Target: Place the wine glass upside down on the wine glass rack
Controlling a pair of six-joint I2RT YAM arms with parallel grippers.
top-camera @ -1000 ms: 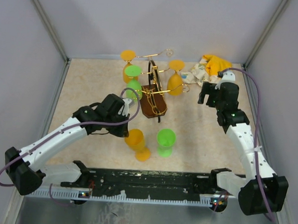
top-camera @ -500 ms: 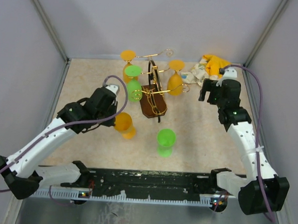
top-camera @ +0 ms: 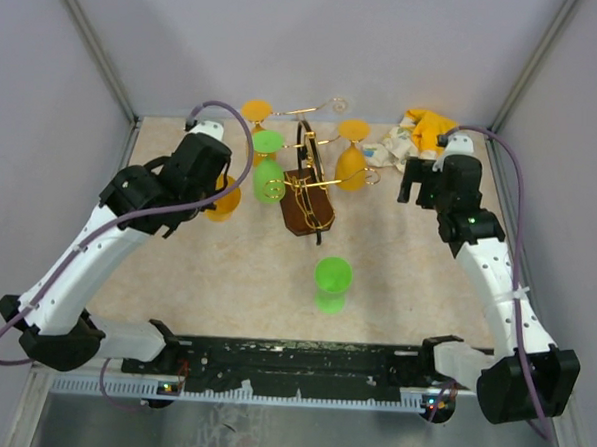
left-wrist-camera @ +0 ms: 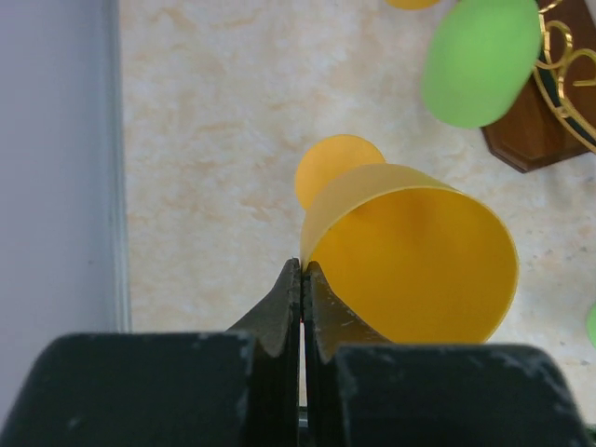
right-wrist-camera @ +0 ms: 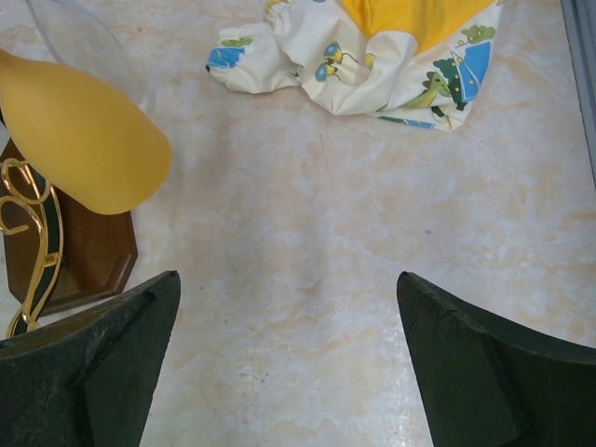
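Now, your left gripper is clamped on the rim of the orange glass, with the thin wall nipped between the fingertips. The bowl's mouth faces the wrist and the foot points away toward the table, so the glass is not yet inverted. It hangs left of the rack, near it but apart, just beside the green glass hung there. A rim pinch looks like a weak hold, so roll the wrist slowly to bring the foot up, and avoid jerks that could let the wall slip out. Then slide the stem into a free hooked arm, steering clear of the green bowl. Your right gripper gapes wide, holding nothing, right of the rack and near the cloth. Leave it parked.
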